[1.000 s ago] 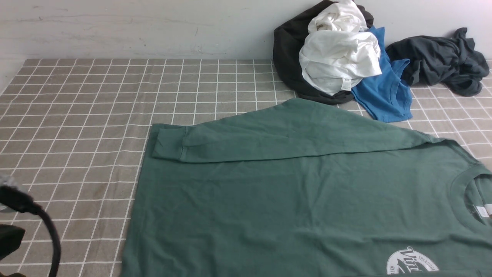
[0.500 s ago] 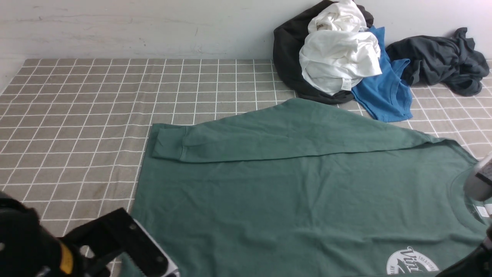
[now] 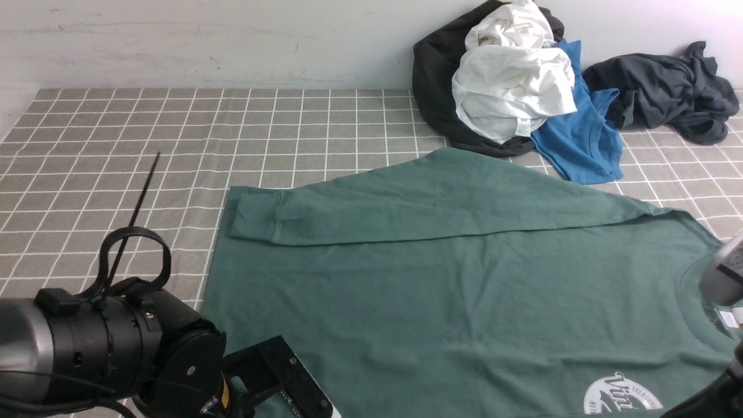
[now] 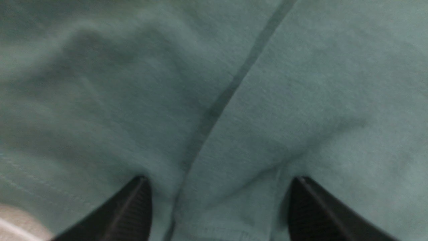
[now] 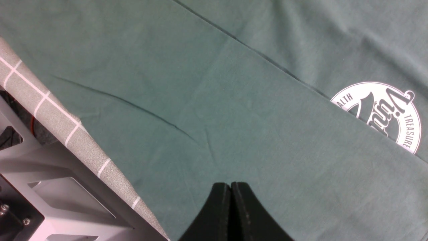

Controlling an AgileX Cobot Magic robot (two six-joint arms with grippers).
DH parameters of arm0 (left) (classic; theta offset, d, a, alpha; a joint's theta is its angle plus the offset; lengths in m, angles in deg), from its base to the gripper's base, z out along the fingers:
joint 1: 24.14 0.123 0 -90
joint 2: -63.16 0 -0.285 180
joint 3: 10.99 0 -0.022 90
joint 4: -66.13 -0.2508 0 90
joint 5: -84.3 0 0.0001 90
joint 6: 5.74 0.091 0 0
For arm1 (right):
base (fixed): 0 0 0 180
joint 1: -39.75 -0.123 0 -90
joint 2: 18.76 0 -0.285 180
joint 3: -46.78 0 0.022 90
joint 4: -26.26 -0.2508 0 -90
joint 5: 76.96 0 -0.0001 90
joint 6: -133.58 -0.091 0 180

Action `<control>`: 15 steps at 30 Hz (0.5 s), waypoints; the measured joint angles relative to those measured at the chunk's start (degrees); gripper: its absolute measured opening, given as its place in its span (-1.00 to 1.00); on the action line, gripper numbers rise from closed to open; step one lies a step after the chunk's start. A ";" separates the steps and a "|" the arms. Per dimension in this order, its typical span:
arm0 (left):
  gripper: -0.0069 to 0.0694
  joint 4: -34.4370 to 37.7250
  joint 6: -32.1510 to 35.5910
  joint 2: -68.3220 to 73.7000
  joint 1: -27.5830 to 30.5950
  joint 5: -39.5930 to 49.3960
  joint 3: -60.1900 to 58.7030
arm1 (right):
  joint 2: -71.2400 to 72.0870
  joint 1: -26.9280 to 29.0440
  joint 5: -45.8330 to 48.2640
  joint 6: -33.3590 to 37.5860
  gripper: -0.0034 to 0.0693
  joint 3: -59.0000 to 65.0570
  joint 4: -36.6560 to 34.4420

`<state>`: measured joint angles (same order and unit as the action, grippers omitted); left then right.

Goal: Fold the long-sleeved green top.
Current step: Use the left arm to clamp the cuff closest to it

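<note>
Two black jaws of the left gripper point(image 4: 220, 182) are seen spread wide and empty. The green long-sleeved top point(image 3: 464, 302) is laid flat directly beneath them, with a layer edge point(image 4: 234, 83) running between them. The right gripper point(image 5: 230, 189) is closed on nothing, cloth well below its tips. For a sound pinch, the open jaws are best lowered astride that edge, so that both layers are caught before closing.
</note>
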<state>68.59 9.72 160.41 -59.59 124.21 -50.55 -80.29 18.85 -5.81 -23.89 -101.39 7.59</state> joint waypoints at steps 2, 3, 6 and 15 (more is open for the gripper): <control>0.42 0.00 0.00 0.30 -0.06 0.33 0.24 | 0.00 0.00 0.00 0.04 -0.94 0.00 0.00; 0.38 0.14 0.00 0.30 -0.08 0.33 0.24 | 0.00 0.00 0.00 0.06 -0.94 0.00 0.00; 0.13 1.12 0.00 0.40 -0.17 0.55 0.24 | 0.00 0.00 0.00 0.11 -0.94 0.00 0.00; -0.71 1.38 -0.59 1.17 -0.21 3.37 2.46 | 0.00 0.00 0.00 0.11 -0.94 0.00 0.00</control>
<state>69.97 9.14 161.58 -59.80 127.58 -48.09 -80.29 18.85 -5.81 -23.78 -101.39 7.59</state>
